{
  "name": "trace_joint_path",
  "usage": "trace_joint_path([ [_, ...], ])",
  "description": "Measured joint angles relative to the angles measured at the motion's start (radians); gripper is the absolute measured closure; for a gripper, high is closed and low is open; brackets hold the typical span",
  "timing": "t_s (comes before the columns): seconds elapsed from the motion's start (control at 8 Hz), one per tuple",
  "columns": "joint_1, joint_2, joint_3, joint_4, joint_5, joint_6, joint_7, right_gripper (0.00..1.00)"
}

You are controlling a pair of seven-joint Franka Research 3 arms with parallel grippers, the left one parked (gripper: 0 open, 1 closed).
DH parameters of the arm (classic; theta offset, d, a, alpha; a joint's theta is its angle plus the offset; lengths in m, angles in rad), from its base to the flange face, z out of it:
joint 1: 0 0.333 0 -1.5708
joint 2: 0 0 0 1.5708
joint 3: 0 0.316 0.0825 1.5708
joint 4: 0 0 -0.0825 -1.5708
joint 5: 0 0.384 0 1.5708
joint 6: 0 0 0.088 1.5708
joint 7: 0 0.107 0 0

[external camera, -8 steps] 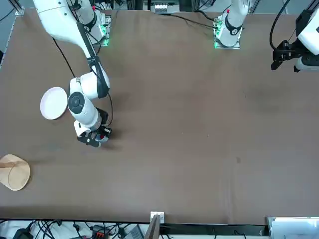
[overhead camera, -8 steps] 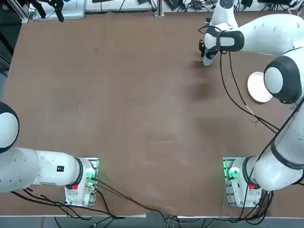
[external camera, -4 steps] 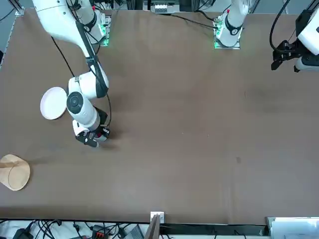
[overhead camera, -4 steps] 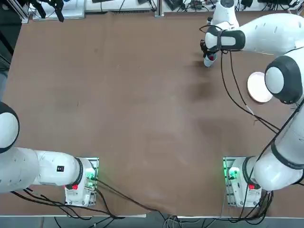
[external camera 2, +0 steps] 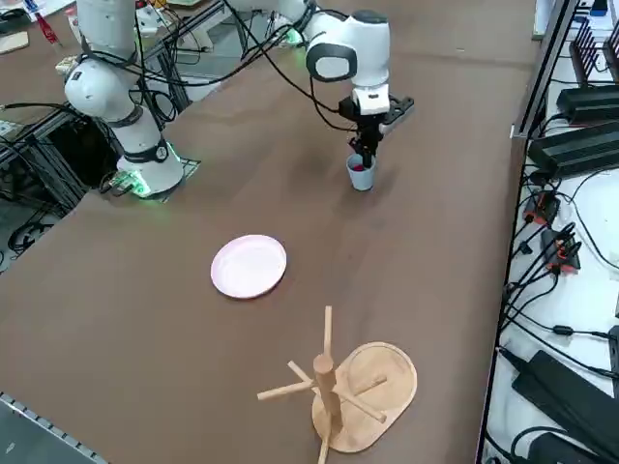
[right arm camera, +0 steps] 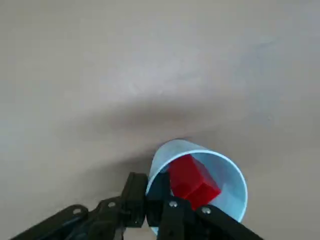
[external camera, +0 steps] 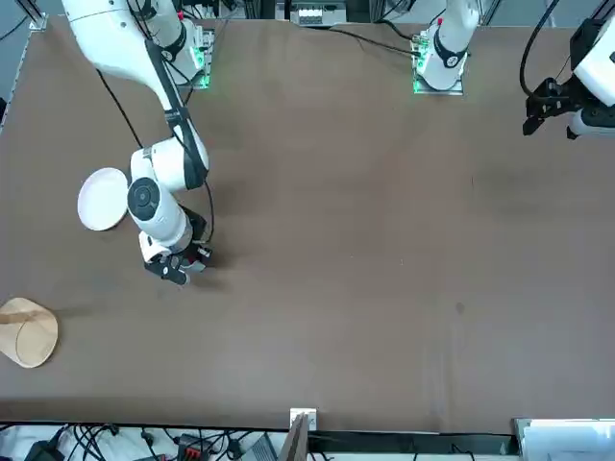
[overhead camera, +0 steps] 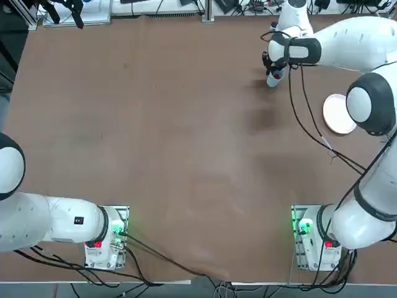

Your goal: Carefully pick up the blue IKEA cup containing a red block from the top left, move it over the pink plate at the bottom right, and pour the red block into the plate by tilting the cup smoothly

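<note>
The blue IKEA cup (right arm camera: 223, 172) stands upright with the red block (right arm camera: 193, 181) inside it. My right gripper (right arm camera: 153, 201) is shut on the cup's rim, one finger outside the wall and one inside. From the right side, the gripper (external camera 2: 363, 153) reaches straight down onto the cup (external camera 2: 361, 176), and the block (external camera 2: 360, 167) shows red in its mouth. From overhead the cup (overhead camera: 273, 79) is at the far right of the table under the gripper (overhead camera: 271, 68). I cannot tell if the cup touches the table. The pink plate (overhead camera: 337, 113) lies apart, nearer the table's right edge.
A tan wooden stand with pegs (external camera 2: 340, 385) sits on its oval base beyond the plate (external camera 2: 250, 266), near the table's far corner. It also shows in the front view as a wooden oval (external camera: 27, 331). My arm's cables (overhead camera: 304, 118) hang over the table between cup and plate.
The gripper has closed on the cup's rim. The hand and cup have barely moved.
</note>
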Motion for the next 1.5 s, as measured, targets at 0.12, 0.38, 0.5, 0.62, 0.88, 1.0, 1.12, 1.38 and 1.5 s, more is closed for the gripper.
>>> trace_joint_path([
  [0.12, -0.016, -0.025, -0.001, 0.013, 0.000, -0.058, -0.035, 0.96],
  [0.38, -0.052, -0.102, -0.001, 0.019, 0.000, -0.151, -0.108, 0.96],
  [0.5, -0.063, -0.141, -0.001, 0.019, 0.000, -0.191, -0.135, 0.96],
  [0.62, -0.072, -0.176, -0.001, 0.019, 0.000, -0.229, -0.160, 0.96],
  [0.88, -0.115, -0.236, -0.001, 0.012, 0.002, -0.297, -0.262, 0.96],
  [1.0, -0.154, -0.266, -0.002, -0.009, 0.009, -0.307, -0.340, 0.96],
  [1.12, -0.199, -0.294, -0.003, -0.036, 0.035, -0.309, -0.426, 0.96],
  [1.38, -0.271, -0.334, -0.004, -0.088, 0.082, -0.305, -0.561, 0.96],
  [1.5, -0.302, -0.349, -0.004, -0.115, 0.121, -0.292, -0.638, 0.96],
])
